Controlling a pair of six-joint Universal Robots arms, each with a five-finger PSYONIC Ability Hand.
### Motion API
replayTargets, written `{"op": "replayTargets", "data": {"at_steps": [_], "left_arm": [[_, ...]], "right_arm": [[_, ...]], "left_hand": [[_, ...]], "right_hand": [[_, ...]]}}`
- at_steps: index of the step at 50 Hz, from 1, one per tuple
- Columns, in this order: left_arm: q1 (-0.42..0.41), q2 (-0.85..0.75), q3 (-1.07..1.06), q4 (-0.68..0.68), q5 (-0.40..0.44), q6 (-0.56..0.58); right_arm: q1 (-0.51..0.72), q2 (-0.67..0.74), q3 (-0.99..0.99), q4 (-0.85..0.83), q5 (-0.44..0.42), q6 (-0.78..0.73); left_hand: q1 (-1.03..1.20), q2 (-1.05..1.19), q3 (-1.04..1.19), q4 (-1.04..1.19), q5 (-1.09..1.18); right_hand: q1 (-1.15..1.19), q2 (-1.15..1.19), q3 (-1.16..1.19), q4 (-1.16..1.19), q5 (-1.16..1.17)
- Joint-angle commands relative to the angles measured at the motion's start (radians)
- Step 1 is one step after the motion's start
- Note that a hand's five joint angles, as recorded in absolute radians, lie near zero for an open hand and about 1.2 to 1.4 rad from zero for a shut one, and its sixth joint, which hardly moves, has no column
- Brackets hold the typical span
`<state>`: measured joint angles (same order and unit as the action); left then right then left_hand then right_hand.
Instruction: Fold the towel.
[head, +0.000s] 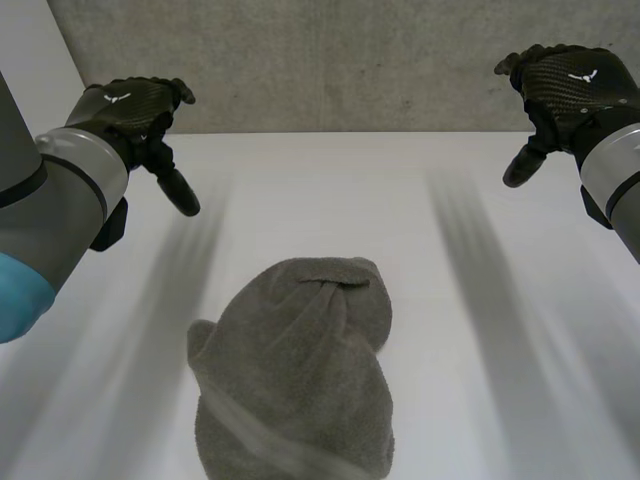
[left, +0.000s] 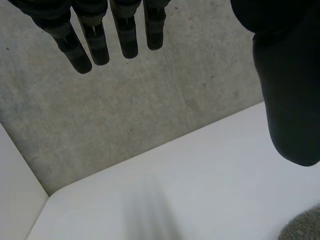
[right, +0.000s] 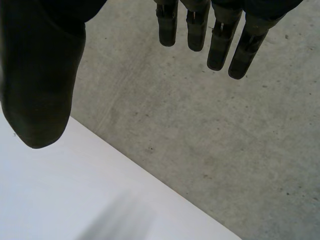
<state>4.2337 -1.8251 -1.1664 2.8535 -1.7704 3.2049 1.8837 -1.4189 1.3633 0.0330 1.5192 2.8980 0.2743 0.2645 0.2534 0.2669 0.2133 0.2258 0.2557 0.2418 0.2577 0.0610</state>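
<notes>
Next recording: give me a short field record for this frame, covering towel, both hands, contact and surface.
towel: grey, bunched in a heap, not laid flat
left hand: open, fingers straight, apart from the towel
right hand: open, fingers straight, apart from the towel
contact: neither hand touches the towel
surface: white table, grey wall behind it

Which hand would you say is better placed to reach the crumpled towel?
Probably the left. The left hand hangs open nearer the towel, which lies heaped slightly toward its side, and its wrist view catches the towel's edge. The right hand, also open, is farther off.
</notes>
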Motion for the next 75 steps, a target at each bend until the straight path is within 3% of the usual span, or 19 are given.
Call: {"op": "replayTargets", "data": {"at_steps": [1,3,8,18,25,31,33,35,36,38,41,47,52,57,66,71,73,74,75], "left_arm": [[-0.003,0.026,-0.107,-0.002,0.014,0.004],[-0.001,0.033,-0.203,0.001,0.032,0.007],[0.011,0.027,-0.35,0.026,0.069,0.006],[-0.003,-0.008,-0.532,0.159,0.089,0.006],[-0.04,-0.082,-0.541,0.216,0.082,0.009],[-0.064,-0.145,-0.529,0.221,0.078,0.01],[-0.064,-0.158,-0.524,0.222,0.078,0.01],[-0.066,-0.178,-0.513,0.234,0.078,0.01],[-0.066,-0.178,-0.513,0.234,0.078,0.01],[-0.066,-0.189,-0.507,0.262,0.078,0.012],[-0.072,-0.195,-0.5,0.285,0.08,0.033],[-0.075,-0.181,-0.495,0.313,0.085,0.073],[-0.095,-0.14,-0.492,0.346,0.091,0.073],[-0.121,-0.074,-0.504,0.359,0.097,0.079],[-0.144,-0.074,-0.43,0.365,0.147,0.167],[-0.121,-0.088,-0.239,0.415,0.143,0.296],[-0.086,-0.077,-0.107,0.508,0.132,0.325],[-0.086,-0.077,-0.107,0.509,0.132,0.325],[-0.077,-0.072,-0.061,0.576,0.128,0.322]], "right_arm": [[0.006,0.048,-0.027,0.048,-0.119,-0.036],[0.0,0.115,-0.073,0.126,-0.232,-0.063],[0.014,0.259,-0.185,0.202,-0.309,-0.078],[0.158,0.538,-0.355,0.214,-0.312,-0.079],[0.219,0.684,-0.418,0.214,-0.3,-0.079],[0.247,0.722,-0.411,0.216,-0.249,-0.077],[0.241,0.715,-0.397,0.216,-0.231,-0.079],[0.238,0.7,-0.382,0.212,-0.223,-0.08],[0.238,0.699,-0.382,0.212,-0.223,-0.08],[0.23,0.611,-0.322,0.206,-0.205,-0.082],[0.224,0.484,-0.227,0.197,-0.203,-0.092],[0.172,0.325,-0.061,0.191,-0.214,-0.155],[0.131,0.132,0.208,0.196,-0.231,-0.385],[0.117,0.051,0.335,0.197,-0.232,-0.505],[0.118,0.029,0.27,0.148,-0.244,-0.491],[0.126,0.048,0.142,-0.165,-0.244,-0.411],[0.117,0.048,0.12,-0.495,-0.219,-0.3],[0.117,0.048,0.12,-0.496,-0.218,-0.299],[0.115,0.043,0.134,-0.662,-0.197,-0.252]], "left_hand": [[-0.078,-0.069,-0.057,-0.071,-0.192],[-0.075,-0.066,-0.055,-0.068,-0.189],[-0.075,-0.066,-0.055,-0.068,-0.189],[-0.061,-0.051,-0.04,-0.053,-0.174],[-0.011,-0.001,0.01,-0.004,-0.124],[0.086,0.096,0.107,0.093,-0.028],[0.192,0.202,0.213,0.199,0.078],[0.533,0.543,0.554,0.54,0.419],[0.535,0.545,0.556,0.543,0.422],[0.921,0.931,0.942,0.929,0.808],[1.098,1.108,1.119,1.105,0.984],[1.122,1.132,1.143,1.129,1.008],[1.122,1.132,1.143,1.129,1.008],[1.122,1.132,1.143,1.129,1.008],[1.122,1.132,1.143,1.129,1.008],[1.122,1.132,1.143,1.129,1.008],[1.122,1.132,1.143,1.129,1.008],[1.122,1.132,1.143,1.129,1.008],[1.122,1.132,1.143,1.129,1.008]], "right_hand": [[-0.051,-0.081,-0.067,-0.083,-0.061],[-0.051,-0.081,-0.067,-0.083,-0.061],[-0.051,-0.081,-0.067,-0.083,-0.061],[-0.051,-0.081,-0.067,-0.083,-0.061],[0.165,0.135,0.149,0.133,0.155],[0.567,0.537,0.551,0.535,0.557],[1.011,0.981,0.995,0.979,1.001],[1.169,1.139,1.153,1.137,1.159],[1.17,1.141,1.154,1.139,1.161],[1.17,1.141,1.154,1.139,1.161],[1.17,1.141,1.154,1.139,1.161],[1.17,1.141,1.154,1.139,1.161],[1.17,1.141,1.154,1.139,1.161],[1.17,1.141,1.154,1.139,1.161],[1.17,1.141,1.154,1.139,1.161],[1.17,1.141,1.154,1.139,1.161],[1.17,1.141,1.154,1.139,1.161],[1.17,1.141,1.154,1.139,1.161],[1.17,1.141,1.154,1.139,1.161]]}}
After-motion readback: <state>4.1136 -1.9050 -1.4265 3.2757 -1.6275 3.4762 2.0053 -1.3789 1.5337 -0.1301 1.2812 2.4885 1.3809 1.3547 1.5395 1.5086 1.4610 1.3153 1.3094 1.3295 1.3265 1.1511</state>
